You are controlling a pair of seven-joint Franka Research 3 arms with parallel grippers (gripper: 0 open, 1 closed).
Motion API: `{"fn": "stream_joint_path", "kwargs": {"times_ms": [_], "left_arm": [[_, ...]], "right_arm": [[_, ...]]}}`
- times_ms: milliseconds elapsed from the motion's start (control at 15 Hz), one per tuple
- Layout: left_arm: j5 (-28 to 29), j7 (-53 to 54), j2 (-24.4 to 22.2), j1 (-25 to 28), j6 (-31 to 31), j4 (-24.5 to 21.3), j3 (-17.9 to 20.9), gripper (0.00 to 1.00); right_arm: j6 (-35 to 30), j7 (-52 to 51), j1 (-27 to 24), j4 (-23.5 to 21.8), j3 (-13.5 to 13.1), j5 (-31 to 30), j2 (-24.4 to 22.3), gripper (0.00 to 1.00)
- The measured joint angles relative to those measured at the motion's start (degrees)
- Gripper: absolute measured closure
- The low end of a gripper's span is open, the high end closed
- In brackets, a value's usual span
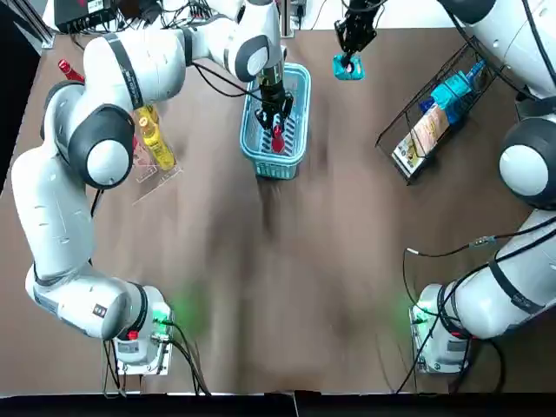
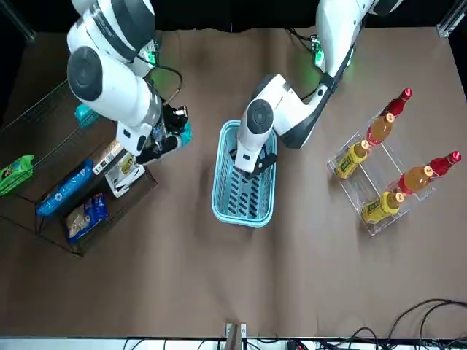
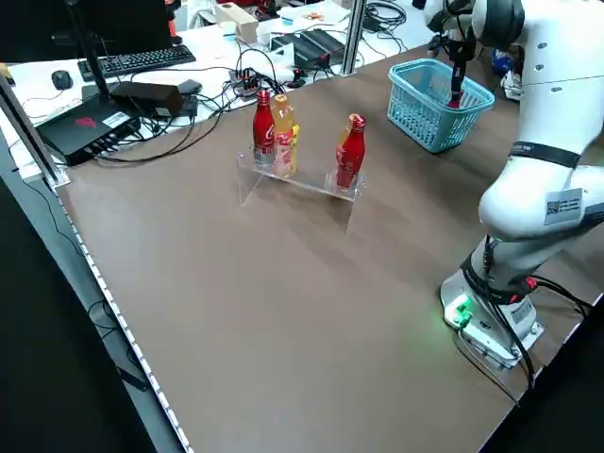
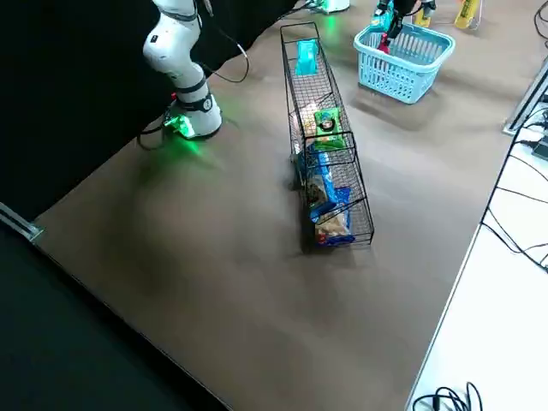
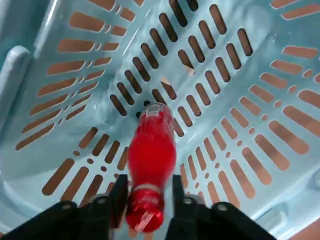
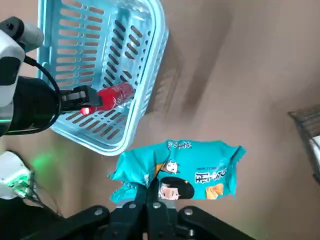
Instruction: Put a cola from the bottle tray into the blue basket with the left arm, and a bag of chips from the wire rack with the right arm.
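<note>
Two grippers, both loaded. Left gripper (image 1: 273, 113) lowered inside the blue basket (image 1: 301, 80), fingers clamped on the upper part of a red cola (image 5: 150, 155), bottle roughly upright, base toward the slotted floor; touching or not, impossible to tell. Right gripper (image 6: 150, 196) pinched shut on the edge of a teal bag of chips (image 6: 187, 170), hanging outside the basket rim, near it, on the wire rack (image 1: 408, 122) side. More bags in the rack; yellow and red bottles standing in the bottle tray (image 1: 158, 181).
</note>
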Motion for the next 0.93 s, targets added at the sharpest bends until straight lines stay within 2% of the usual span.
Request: {"fn": "stream_joint_path", "kwargs": {"times_ms": [67,333,400,533,667,933], "left_arm": [[0.0,0.0,0.0,-0.2,0.0,0.0,0.0,0.42],[2.5,0.0,-0.1,-0.4,0.0,0.7,0.8,0.07],[3.1,0.0,-0.5,-0.3,-0.1,1.3,0.9,0.01],[3.8,0.0,-2.4,0.6,-1.9,2.1,1.4,0.0],[4.4,1.7,-5.8,3.3,-6.4,2.7,1.6,0.0],[4.5,12.8,-13.5,11.1,-15.5,2.9,1.7,0.0]], "right_arm": [[0.7,0.5,0.3,0.0,0.0,1.1,1.0,0.99],[4.2,3.4,1.3,0.0,0.0,1.8,2.6,0.99],[5.3,4.3,1.7,0.0,0.0,1.8,3.0,0.99],[6.8,5.7,2.6,0.0,0.0,1.8,3.6,0.99],[7.5,6.3,3.0,0.0,0.0,1.8,3.8,0.99],[11.8,8.9,4.7,0.0,0.0,1.8,4.9,0.99]]}}
